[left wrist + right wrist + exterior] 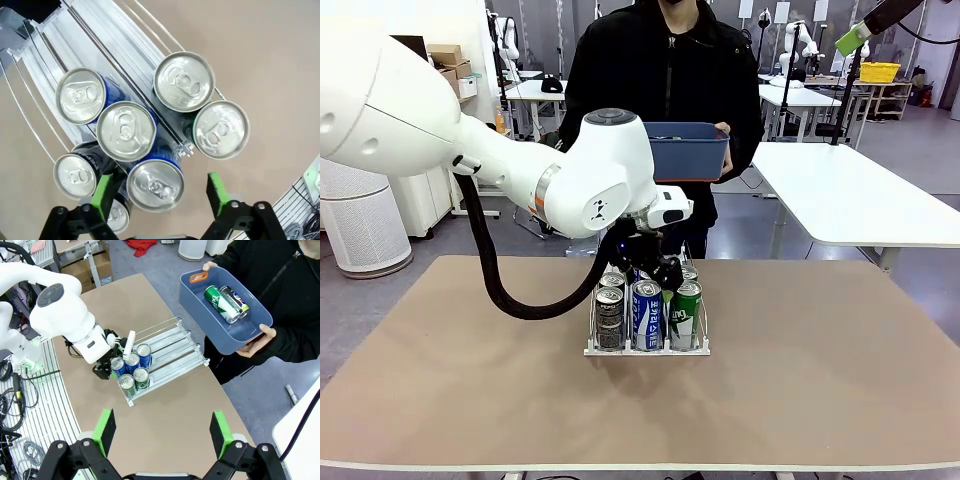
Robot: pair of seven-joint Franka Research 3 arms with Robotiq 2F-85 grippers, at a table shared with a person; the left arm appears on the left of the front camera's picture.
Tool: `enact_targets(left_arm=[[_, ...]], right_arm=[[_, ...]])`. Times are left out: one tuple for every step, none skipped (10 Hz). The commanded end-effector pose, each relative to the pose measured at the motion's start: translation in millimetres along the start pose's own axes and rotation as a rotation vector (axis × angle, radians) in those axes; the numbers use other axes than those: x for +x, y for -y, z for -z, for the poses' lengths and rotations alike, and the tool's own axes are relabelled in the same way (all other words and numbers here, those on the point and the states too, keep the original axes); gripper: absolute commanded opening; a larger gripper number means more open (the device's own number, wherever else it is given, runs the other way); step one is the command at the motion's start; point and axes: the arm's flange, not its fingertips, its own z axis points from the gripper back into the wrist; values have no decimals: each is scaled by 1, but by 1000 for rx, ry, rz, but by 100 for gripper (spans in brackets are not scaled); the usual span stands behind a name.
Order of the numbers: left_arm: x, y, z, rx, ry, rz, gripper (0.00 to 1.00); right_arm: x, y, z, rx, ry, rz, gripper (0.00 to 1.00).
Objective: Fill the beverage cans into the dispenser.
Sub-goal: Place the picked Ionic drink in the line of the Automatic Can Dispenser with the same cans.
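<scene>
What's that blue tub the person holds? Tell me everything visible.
The tub is a rectangular grey-blue bin, plastic by its look, with an orange grip in one end. A person holds it up beyond the far edge of the table, one hand at the orange end, the other hand opposite. Inside, a green can and a dark can lie side by side on their sides.

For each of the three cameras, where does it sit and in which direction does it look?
Front view: fixed at the robot's table side, facing the person across the table; left arm shows.
Left wrist view: above the dispenser, looking down on beverage cans; open left gripper shows.
Right wrist view: high up, looking down on table; open right gripper shows.
Shared: front and right wrist views both show the blue tub.
</scene>
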Motion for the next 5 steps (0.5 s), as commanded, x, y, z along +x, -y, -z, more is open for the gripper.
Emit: enact_targets(left_arm=[[-16,8,-9,33,19,3,100],[-21,13,-12,46,37,14,100],[-27,14,-11,55,44,18,100],[-8,8,-13,14,17,18,100],[-8,8,-13,14,17,18,100]], right_arm=[[0,0,1,8,6,2,100],[0,0,1,8,6,2,100],[0,0,1,8,6,2,100],[0,0,1,8,6,2,100],[0,0,1,8,6,2,100]])
